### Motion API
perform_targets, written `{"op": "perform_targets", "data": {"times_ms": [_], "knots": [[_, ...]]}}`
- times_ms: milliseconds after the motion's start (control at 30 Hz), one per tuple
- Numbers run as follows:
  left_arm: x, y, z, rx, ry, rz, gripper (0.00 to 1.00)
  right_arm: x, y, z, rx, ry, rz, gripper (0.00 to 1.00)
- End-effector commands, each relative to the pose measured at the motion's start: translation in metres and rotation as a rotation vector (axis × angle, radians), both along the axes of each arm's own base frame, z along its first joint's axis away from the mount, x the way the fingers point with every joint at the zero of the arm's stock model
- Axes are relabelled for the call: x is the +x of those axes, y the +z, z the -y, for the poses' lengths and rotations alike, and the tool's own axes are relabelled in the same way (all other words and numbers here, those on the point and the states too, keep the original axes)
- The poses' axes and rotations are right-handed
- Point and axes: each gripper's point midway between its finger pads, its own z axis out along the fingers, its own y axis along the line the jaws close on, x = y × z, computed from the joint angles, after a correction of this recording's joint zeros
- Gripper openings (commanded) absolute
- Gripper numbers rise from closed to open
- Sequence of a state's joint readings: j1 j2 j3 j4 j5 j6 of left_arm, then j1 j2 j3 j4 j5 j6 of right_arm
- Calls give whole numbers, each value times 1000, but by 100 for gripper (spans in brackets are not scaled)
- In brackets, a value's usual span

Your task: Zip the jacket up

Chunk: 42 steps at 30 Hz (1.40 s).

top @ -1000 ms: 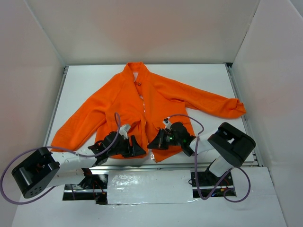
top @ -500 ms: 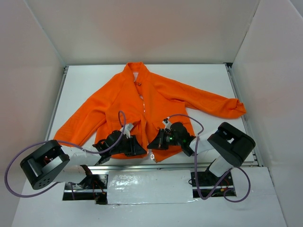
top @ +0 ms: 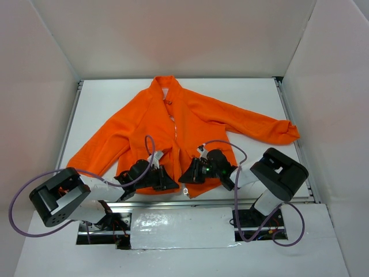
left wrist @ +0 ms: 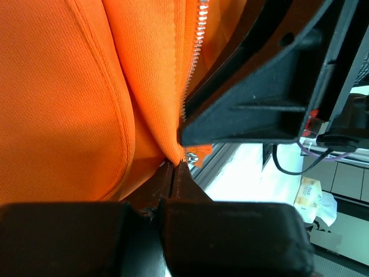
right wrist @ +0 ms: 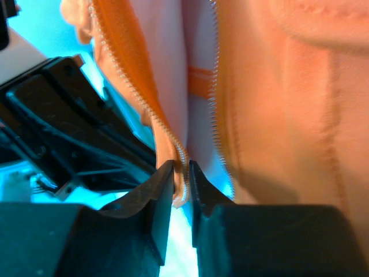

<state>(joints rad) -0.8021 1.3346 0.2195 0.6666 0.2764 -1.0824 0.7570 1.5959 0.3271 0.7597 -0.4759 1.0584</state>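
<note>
The orange jacket (top: 173,130) lies spread on the white table, collar far, front unzipped near the hem. My left gripper (top: 165,181) sits at the hem left of the opening. In the left wrist view its jaws (left wrist: 176,165) are pressed together on the bottom corner of the jacket (left wrist: 86,86), beside the pale zipper teeth (left wrist: 195,57). My right gripper (top: 186,175) faces it from the right. In the right wrist view the gripper (right wrist: 181,168) stands a little open, and the zipper edge (right wrist: 173,138) hangs loosely between the fingers.
A metal rail (top: 230,202) runs along the table's near edge just below the hem. White walls enclose the table on three sides. The jacket's right sleeve (top: 271,128) reaches toward the right wall. Purple cables (top: 144,147) loop over both arms.
My left jaws have closed onto the hem corner, and the left arm's elbow has swung right. My right jaws have parted from shut to slightly open round the zipper edge.
</note>
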Motion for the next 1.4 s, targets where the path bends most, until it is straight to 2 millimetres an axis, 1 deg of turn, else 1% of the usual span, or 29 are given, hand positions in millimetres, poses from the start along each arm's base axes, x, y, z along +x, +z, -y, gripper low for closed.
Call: {"op": "perform_targets", "data": {"times_ms": [0,33,67,100,133,167,200,233,267,300,333,367,400,433,467,500,567,600,633,667,733,767,867,900,933,1033,1067,1200,1367], "knots": [[2,26,9,-124,-2,58,0,-4,19,-9,75,58,61,42],[2,29,9,-132,-2,65,0,-4,19,-9,75,57,61,49],[4,28,6,-128,24,60,0,-5,20,-8,73,56,66,53],[5,27,4,-125,39,56,0,-5,24,-7,79,56,78,55],[7,32,3,-137,58,65,0,-5,25,-6,71,57,93,57],[9,33,1,-143,89,51,0,-6,19,-2,33,51,82,57],[13,30,-6,-131,139,51,0,-2,27,-2,30,41,105,58],[15,34,-10,-140,171,53,0,0,26,1,5,39,129,58],[15,32,-14,-140,205,35,0,1,14,11,-72,9,108,58],[23,39,-19,-155,258,58,0,5,23,13,-82,-7,142,58],[23,36,-23,-148,294,32,0,2,11,24,-164,-9,123,58],[22,35,-27,-150,315,28,0,8,15,26,-191,-26,145,59],[27,45,-30,-173,359,57,0,14,20,31,-220,-55,177,58],[28,46,-32,-181,384,51,0,10,16,38,-267,-38,183,58],[30,49,-34,-187,402,64,0,11,20,38,-267,-28,205,57],[32,57,-35,-202,424,91,0,6,28,36,-245,13,233,56],[34,63,-34,-200,433,112,0,0,37,31,-192,55,256,55],[33,66,-32,-206,428,122,0,-4,45,27,-147,73,273,55],[34,68,-32,-212,429,130,0,-9,60,17,-58,109,289,55],[33,73,-30,-243,423,144,0,-14,63,15,-28,126,285,55],[28,75,-26,-278,403,148,0,-16,74,6,43,149,282,55],[27,73,-26,-275,398,145,0,-15,75,3,54,153,280,55],[22,75,-22,-298,381,154,0,-11,75,-6,62,170,265,49],[20,80,-20,-320,371,164,0,-11,75,-7,65,177,263,47],[18,80,-20,-328,365,171,0,-9,78,-10,82,181,272,46],[16,87,-17,-350,351,189,0,-10,78,-15,98,201,259,44],[16,87,-16,-348,351,190,0,-11,74,-16,95,207,246,44],[15,90,-14,-353,342,202,0,-9,80,-19,125,209,258,42],[14,84,-14,-339,340,189,0,-11,89,-21,154,221,281,43]]}}
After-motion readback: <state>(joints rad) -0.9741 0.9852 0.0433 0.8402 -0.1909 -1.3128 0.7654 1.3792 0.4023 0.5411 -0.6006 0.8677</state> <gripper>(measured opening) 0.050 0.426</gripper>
